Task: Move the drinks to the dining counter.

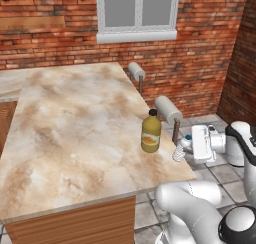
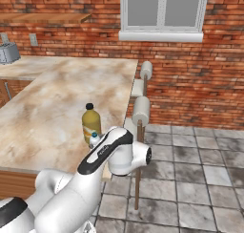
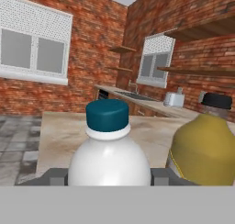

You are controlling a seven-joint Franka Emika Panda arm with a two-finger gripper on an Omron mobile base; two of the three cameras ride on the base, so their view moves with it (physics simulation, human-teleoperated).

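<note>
"Teal cap, opaque white body: the water bottle [image 3: 109,159] is sitting squarely between the jaws, and the gripper [image 3: 109,177] is clamping it low on the belly, one finger [image 3: 57,176] pressing each side."

"Is it resting on anything?"

"I can't tell. From the left base view the water bottle [image 1: 178,153] is hanging right at the near edge of the dining counter [image 1: 75,128], and its base is hidden from where I'm standing. I'm guessing it is being carried in for setting down."

"So what is going to matter?"

"Getting it further in over the stone before letting go, I'd say. The juice bottle [image 3: 204,149] is standing just beside the jaws, on the right of the hand view and slightly ahead, not touching. I'd be keeping the jaws level, sliding forward into the bare stone ahead, lowering until the base is bearing, and only then parting the fingers."

"And the risk?"

"Opening this close to the rim is inviting a fall to the tiled floor [image 1: 220,173]. Swinging toward the juice bottle [image 1: 151,133] is inviting a knock; it's squat, though, so probably steady."

"How is the little one looking?"

"Upright, cap on, rounded shoulders, much smaller than its yellow, black-capped neighbour. It's probably light and slippery, so the low grip is helping. A grey-cushioned stool [image 1: 167,108] is standing behind the jaws, off the counter's side."
</note>
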